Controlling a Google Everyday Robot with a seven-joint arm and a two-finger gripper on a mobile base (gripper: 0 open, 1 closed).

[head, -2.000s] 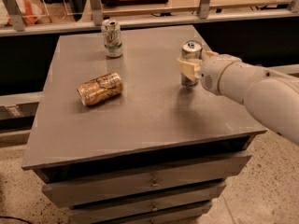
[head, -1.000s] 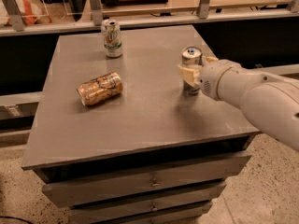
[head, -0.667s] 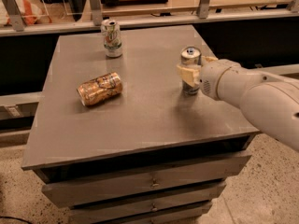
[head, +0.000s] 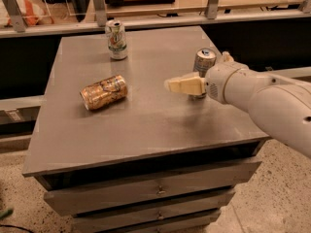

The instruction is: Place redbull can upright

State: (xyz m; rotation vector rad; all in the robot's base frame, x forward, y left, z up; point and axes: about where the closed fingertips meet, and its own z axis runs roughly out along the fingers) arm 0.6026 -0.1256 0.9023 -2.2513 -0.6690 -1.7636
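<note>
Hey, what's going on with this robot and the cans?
The robot's gripper is just in front of the slim silver can, which stands upright on the grey cabinet top, toward its right side. A gold can lies on its side to the left, and a white and green can stands at the back.

- No lettering can be read on the redbull can (head: 204, 61), which stands upright at the right of the table (head: 146, 125).
- The white and green can (head: 116, 39) at the back has markings too blurred to read.
- The orange-gold can (head: 103, 91), lying on its side, shows only a mottled pattern.
- The gripper (head: 182, 85), just in front of the redbull can, bears no legible mark.
</note>
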